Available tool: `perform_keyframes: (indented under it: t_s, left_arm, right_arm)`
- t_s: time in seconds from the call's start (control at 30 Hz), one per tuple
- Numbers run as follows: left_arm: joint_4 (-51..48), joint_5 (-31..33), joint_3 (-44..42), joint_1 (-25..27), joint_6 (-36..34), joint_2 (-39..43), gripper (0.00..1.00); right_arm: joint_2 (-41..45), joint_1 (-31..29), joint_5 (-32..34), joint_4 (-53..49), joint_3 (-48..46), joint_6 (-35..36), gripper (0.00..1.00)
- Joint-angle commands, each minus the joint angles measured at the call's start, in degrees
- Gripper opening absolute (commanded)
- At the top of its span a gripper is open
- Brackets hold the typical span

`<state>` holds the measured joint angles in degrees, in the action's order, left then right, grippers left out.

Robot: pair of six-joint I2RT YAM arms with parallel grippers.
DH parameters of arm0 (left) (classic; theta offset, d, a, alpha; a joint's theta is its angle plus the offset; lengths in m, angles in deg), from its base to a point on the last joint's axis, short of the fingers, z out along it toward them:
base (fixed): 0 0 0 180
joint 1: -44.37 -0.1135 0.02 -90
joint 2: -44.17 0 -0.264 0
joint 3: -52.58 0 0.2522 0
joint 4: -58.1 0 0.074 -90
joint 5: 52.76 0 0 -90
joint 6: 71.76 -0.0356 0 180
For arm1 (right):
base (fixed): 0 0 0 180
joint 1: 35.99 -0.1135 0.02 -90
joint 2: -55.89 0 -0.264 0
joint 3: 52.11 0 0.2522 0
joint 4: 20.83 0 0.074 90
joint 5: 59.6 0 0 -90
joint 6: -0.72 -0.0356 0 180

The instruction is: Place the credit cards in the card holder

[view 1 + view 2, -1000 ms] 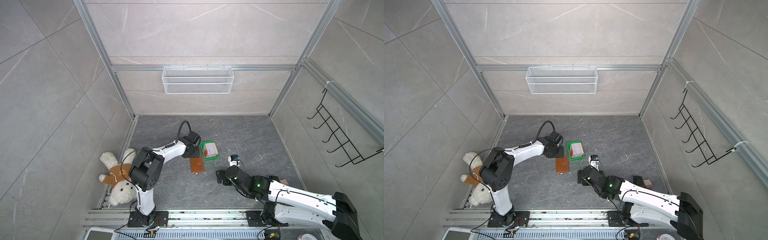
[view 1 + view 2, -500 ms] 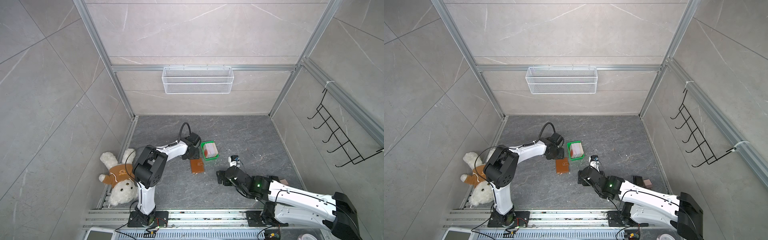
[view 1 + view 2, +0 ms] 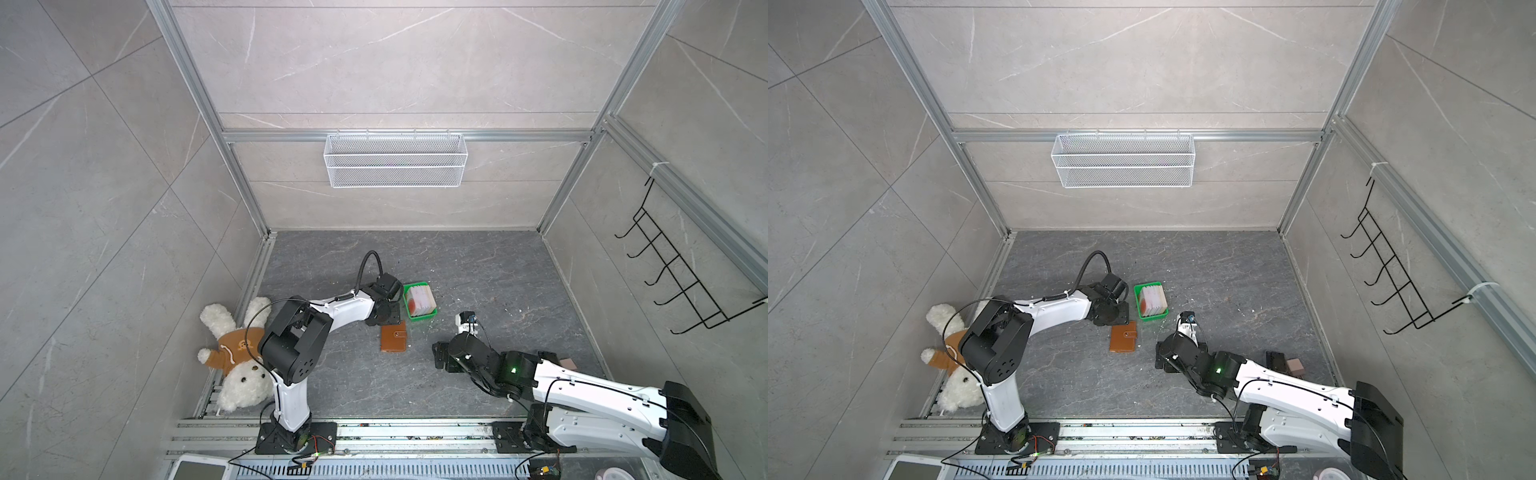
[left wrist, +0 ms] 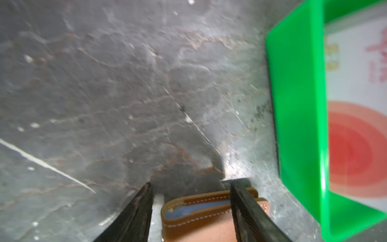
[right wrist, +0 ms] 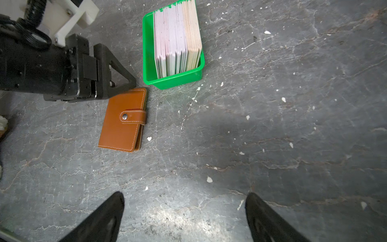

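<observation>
Straddling the far end of the card holder, the left pincer is released and grips nothing. In the left wrist view one jaw stands clear of the leather with a gap beside it. The other jaw crosses in front of the cover's edge, and I cannot tell whether it touches. The pose reads as a bid to pin or pry the holder's end, not to carry it.

The holder lies flat on the desk, a little toward the left edge from the middle. It is closed, with its snap tab fastened over the open side. No sleeve is reachable, so opening it looks like the step in hand.

The credit cards stand on edge, packed in a green tray just beside the holder's far right corner, toward the far edge of the desk. Standing upright leaves their top edges free for a pinch from above, and the short hop to the holder keeps each transfer brief. None is in the holder yet.

The right pincer hangs released and empty, jaws spread wide. It sits back toward the near edge, well apart from both things. From there its camera sees holder and tray together. It seems placed to take the tab or a card once the holder is steadied.
</observation>
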<state>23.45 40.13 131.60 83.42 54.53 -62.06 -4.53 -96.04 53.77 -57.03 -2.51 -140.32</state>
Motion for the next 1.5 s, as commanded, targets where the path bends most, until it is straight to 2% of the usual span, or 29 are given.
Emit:
perform_keyframes:
  t_s: [0.0, 0.3, 0.53, 0.67, 1.03, 1.27, 1.37, 1.47]
  left_arm:
    - [0.07, -2.36, -3.97, 2.20, 2.86, 2.53, 0.60]
    - [1.25, -0.19, -8.26, 6.16, 5.93, 9.04, 0.60]
    - [-0.39, 1.54, -11.58, 6.31, 7.36, 17.66, 0.60]
    - [-0.43, -1.83, -13.08, 6.30, 6.59, 21.91, 0.60]
    - [3.97, -9.11, -21.44, 6.09, 8.44, 34.08, 0.60]
    - [9.48, -13.83, -25.82, 4.63, 9.97, 34.87, 0.60]
    - [10.51, -15.42, -27.17, 3.14, 10.63, 34.11, 0.59]
    - [13.88, -16.43, -29.18, 1.31, 11.11, 33.06, 0.59]
  right_arm:
    - [0.25, -0.39, 0.25, 0.61, -1.23, -0.02, 0.92]
    - [1.91, -0.42, -0.52, 1.87, -2.24, 0.62, 0.92]
    - [2.27, -0.59, -1.99, 2.54, -2.25, 0.25, 0.92]
    - [2.77, -0.57, -4.93, 6.17, -2.73, 0.13, 0.92]
    - [0.80, -1.01, -6.76, 12.57, -2.37, -2.05, 0.89]
    - [-2.09, -2.09, -5.99, 13.31, -1.31, -4.90, 0.91]
    - [-3.56, -2.22, -6.52, 12.15, 0.09, -4.93, 0.99]
    - [-4.56, -2.35, -5.88, 12.06, 0.42, -4.77, 0.95]
